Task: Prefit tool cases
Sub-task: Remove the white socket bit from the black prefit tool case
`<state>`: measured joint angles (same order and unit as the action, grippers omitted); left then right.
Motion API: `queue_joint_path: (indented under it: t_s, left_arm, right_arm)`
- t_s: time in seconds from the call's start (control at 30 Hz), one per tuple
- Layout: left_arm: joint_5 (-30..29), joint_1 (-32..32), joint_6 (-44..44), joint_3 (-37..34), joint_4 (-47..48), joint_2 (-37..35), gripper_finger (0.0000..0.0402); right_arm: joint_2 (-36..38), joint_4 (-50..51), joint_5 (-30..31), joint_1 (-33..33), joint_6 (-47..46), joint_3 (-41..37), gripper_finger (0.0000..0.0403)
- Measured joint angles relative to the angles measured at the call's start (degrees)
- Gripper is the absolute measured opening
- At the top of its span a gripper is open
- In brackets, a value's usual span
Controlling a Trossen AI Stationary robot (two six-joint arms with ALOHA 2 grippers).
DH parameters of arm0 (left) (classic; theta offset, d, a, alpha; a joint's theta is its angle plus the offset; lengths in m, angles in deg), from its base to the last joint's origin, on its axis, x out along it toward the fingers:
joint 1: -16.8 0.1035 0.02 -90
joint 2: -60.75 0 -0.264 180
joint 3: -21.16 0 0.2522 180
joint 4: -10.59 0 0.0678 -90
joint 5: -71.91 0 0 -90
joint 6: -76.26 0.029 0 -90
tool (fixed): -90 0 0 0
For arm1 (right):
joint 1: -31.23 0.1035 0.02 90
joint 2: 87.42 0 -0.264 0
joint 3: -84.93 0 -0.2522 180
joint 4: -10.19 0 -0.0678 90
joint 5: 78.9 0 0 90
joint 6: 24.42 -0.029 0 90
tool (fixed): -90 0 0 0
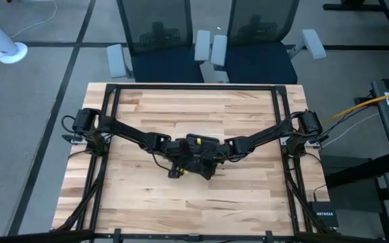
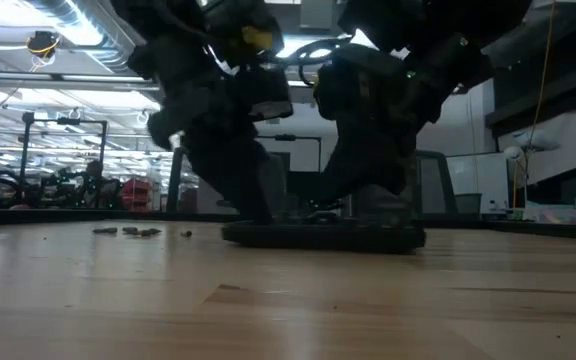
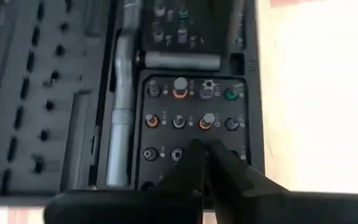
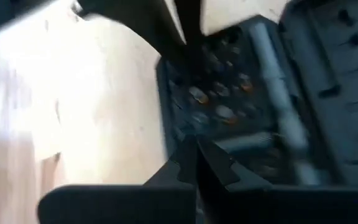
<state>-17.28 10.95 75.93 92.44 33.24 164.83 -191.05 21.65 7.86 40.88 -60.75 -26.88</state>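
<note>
- I have the table [image 1: 248, 196] under both arms; they meet over its middle, above the case [image 2: 323, 236].
- The case lies open and flat near the table's centre, both halves down on the wood. In the left wrist view I see the bit grid [image 3: 191, 121] with several bits seated and some slots bare, and a ratchet handle [image 3: 120, 118] in the channel beside the grid.
- I judge it light, stiff moulded plastic, smooth enough to skate on the wood if pushed sideways. The hinge looks like the weak point, so I would take a half by its outer rim, or press straight down on it, rather than lever at the hinge.
- My left gripper [image 3: 205, 149] is fully closed with nothing between the tips, which point down onto the grid's near rows. Whether they touch a bit I cannot tell.
- My right gripper [image 4: 194, 149] is likewise pinched closed and empty, hanging over the case's edge at the grid side, opposite the left.
- A few loose bits [image 2: 128, 231] lie on the wood, apart from the case, in the low view.
</note>
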Motion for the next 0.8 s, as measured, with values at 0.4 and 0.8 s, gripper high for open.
queue_joint_path:
  t_s: [0.4, 0.8]
  left_arm:
    - [-0.09, 0.01, -6.08, -0.04, -2.35, 0.67, 0.0]
    - [0.07, -0.02, -7.7, -0.21, -1.63, -0.13, 0.0]
  right_arm:
    - [-0.17, 0.55, 8.13, 0.0, -1.95, 0.11, 0.0]
    - [-5.66, -1.71, 6.37, 0.02, -3.86, 0.57, 0.0]
